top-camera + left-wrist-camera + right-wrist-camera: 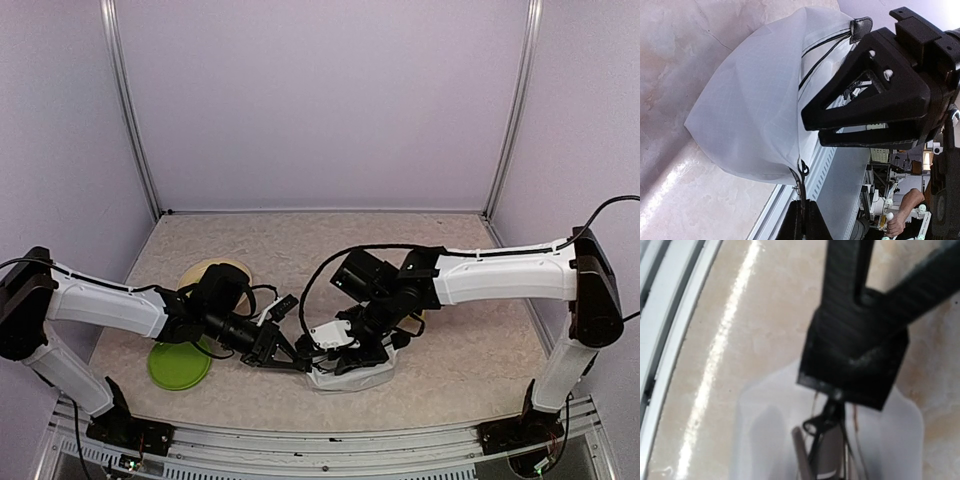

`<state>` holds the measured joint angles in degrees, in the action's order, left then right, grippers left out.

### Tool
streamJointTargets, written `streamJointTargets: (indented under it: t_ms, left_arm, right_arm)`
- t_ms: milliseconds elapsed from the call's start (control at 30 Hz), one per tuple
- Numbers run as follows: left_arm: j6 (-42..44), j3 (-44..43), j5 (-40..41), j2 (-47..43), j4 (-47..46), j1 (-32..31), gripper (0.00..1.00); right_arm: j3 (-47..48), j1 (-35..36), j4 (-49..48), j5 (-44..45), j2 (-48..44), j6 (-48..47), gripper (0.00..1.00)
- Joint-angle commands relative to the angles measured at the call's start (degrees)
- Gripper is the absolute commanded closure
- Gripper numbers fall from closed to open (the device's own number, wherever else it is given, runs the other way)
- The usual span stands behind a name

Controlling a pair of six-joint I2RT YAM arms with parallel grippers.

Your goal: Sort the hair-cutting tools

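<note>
Left gripper [802,210] pinches the white pouch [750,100] edge; right gripper [811,129], slightly open and empty, hangs just above a dark tool [827,455] inside.

Left end effector [803,220] pinches edge of white pouch [750,115]; right end effector [812,129] alongside.

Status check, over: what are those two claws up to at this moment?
Left gripper shut on zip end of white pouch. Right gripper beside it, grip unclear. Dark shapes inside pouch. Nothing in the way.
</note>
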<state>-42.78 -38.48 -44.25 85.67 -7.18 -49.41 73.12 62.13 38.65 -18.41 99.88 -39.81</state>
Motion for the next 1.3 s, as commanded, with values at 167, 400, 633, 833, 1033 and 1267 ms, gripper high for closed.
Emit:
streamJointTargets:
  t_ms: [167, 400, 633, 833, 1033, 1267]
  left_arm:
    - [1.33, 0.43, 0.48, -1.13, 0.05, 0.36, 0.97]
    - [1.19, 0.55, 0.77, -1.85, 0.06, 0.36, 0.97]
    - [0.82, 0.77, 0.47, -1.73, -0.62, 0.36, 0.97]
    - [0.86, 1.17, 0.48, -2.44, -0.07, 0.36, 0.97]
    - [0.86, 1.39, 0.88, -3.05, 0.19, 0.36, 0.97]
    - [-1.05, 1.82, -0.25, -4.23, -1.64, 0.36, 0.97]
  right_arm:
    - [1.58, 1.04, 0.58, 0.63, 1.34, -0.94, 0.74]
    - [0.36, 1.59, -1.09, 2.11, 2.25, -0.63, 0.79]
    - [-0.18, 1.77, -3.93, 7.27, 3.57, 0.84, 0.95]
    - [0.06, 1.68, -4.23, 9.95, 3.39, 1.67, 1.0]
    - [-1.05, 1.69, -4.63, 10.49, 2.33, 1.87, 1.0]
    - [-0.47, 1.68, -6.39, 14.04, 3.98, 3.58, 1.0]
